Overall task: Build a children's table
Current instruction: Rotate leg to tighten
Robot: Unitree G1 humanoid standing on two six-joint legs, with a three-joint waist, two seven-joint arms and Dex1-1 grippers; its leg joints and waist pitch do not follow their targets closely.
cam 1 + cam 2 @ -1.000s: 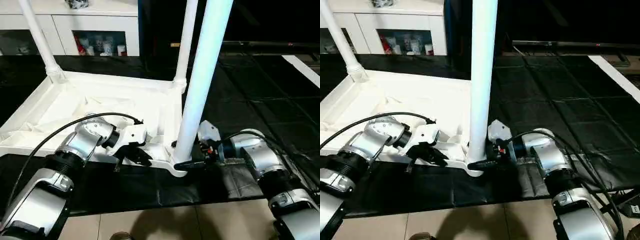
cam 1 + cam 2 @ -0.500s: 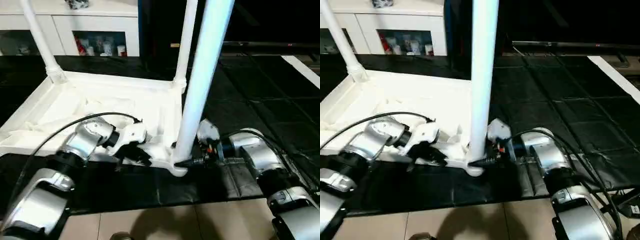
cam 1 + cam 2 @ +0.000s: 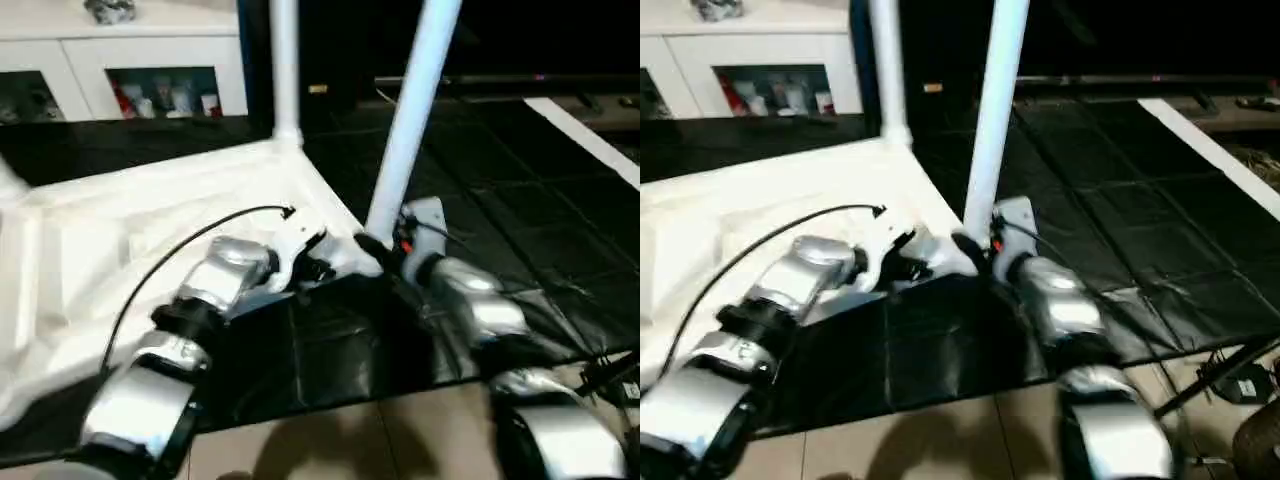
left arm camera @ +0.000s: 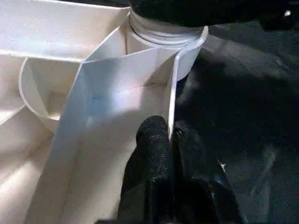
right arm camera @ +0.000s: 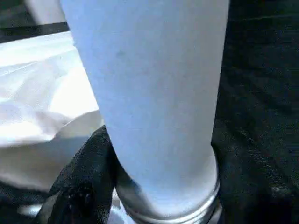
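a black creased sheet [image 3: 480,200] covers a raised table top, with pale beige floor tiles [image 3: 330,440] below its near edge. the upside-down white plastic children's table [image 3: 90,240] lies directly on the sheet, its ribbed underside facing up.

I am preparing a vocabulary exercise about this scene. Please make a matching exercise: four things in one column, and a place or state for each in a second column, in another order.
Things:
1. left gripper
2. right gripper
3. near table leg
4. cabinet

Places or states:
A. stands upright in the corner socket of the upturned table
B. stands at the back, with glass doors
C. shut on the thin rim wall of the table frame
D. fingers on both sides of the leg's base

Pairs: 1-C, 2-D, 3-A, 4-B
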